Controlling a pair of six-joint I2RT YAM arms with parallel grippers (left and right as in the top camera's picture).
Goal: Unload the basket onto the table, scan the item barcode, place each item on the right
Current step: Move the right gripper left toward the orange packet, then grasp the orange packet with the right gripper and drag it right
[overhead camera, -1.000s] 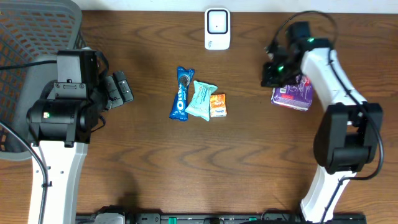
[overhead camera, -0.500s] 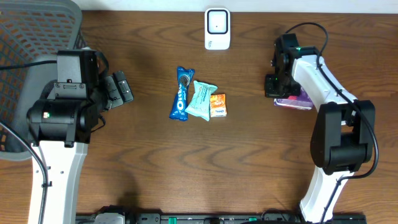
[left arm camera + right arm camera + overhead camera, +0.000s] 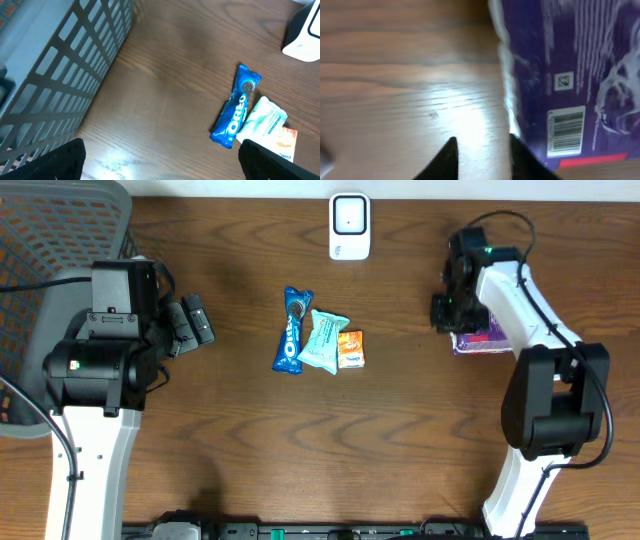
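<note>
Nearest, in the right wrist view, the right gripper (image 3: 482,152) had its two dark fingers a little apart, with bare wood between them and nothing gripped. A second earlier, those fingers were closed on nothing, beside the purple packet (image 3: 580,65). That packet now lay on the table (image 3: 400,450) just beside the right finger, its barcode (image 3: 565,131) facing up. This looked like the empty gripper opening after nudging the packet aside, so the packet was probably finished with or being set aside. The left gripper (image 3: 165,156) hovered with its fingers spread wide, holding nothing, beside the grey basket (image 3: 60,230). Further off, at mid-table, an Oreo pack (image 3: 292,330), a pale green packet (image 3: 324,340) and an orange packet (image 3: 350,348) lay together, likely awaiting their turn. Farthest, at the back edge, stood the white scanner (image 3: 349,226), well apart from the purple packet.
</note>
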